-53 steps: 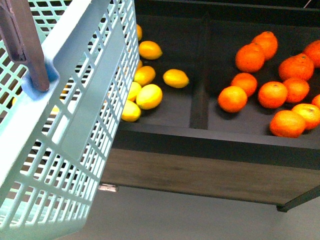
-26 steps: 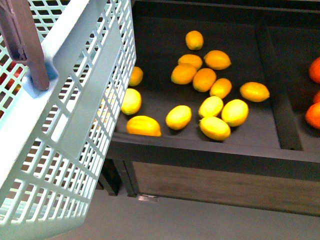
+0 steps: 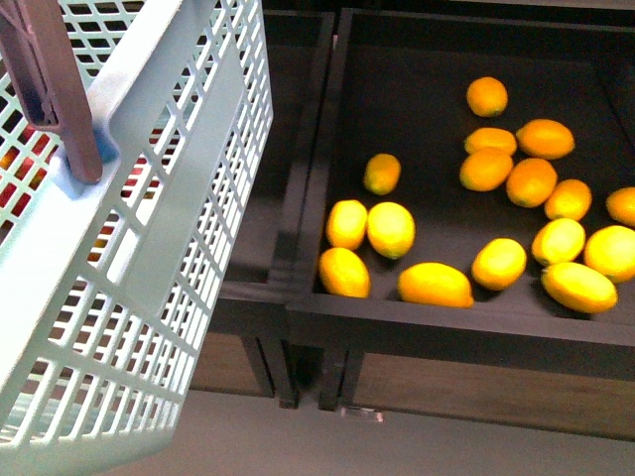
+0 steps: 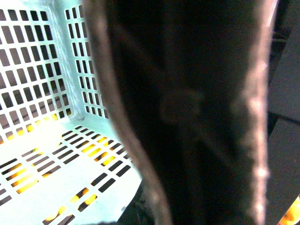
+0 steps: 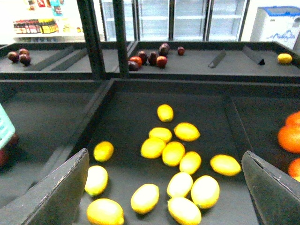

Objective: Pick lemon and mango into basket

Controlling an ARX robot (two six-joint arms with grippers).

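**A:** What kind of place is it, and what do the fruits lie on?

**B:** It looks like a shop. The lemons (image 3: 391, 229) lie loose on the black floor of a display bin (image 3: 437, 129) with low black walls. Under the bin there is a brown wood panel (image 3: 476, 392), and below that a grey floor (image 3: 298, 436).

**A:** And the basket?

**B:** The basket (image 3: 149, 248) fills the left side of the front view. It is close to the camera, tilted, and left of the bin. Its brown handle (image 3: 50, 79) runs up out of the picture.

**A:** Can you read any writing?

**B:** No. The right wrist view shows a shelf of bottles (image 5: 35, 26) with coloured labels and a white and blue chest freezer (image 5: 276, 21) with some print, but all of it is too small to read.

**A:** What does one view show that another does not?

**B:** Only the right wrist view looks over the bin into the room. It shows glass-door fridges (image 5: 187, 18), a farther bin with dark red fruits (image 5: 150, 57), and orange fruits (image 5: 290, 136) in the neighbouring section. The left wrist view shows the inside of the basket. Yellow shows through the slots in its floor, and a dark blurred shape (image 4: 197, 112) covers half the picture.

**A:** And the grippers?

**B:** The right gripper (image 5: 165, 154) hangs above the lemons. Its fingers (image 5: 61, 192) are spread wide with nothing between them. The left gripper holds the basket by its handle.
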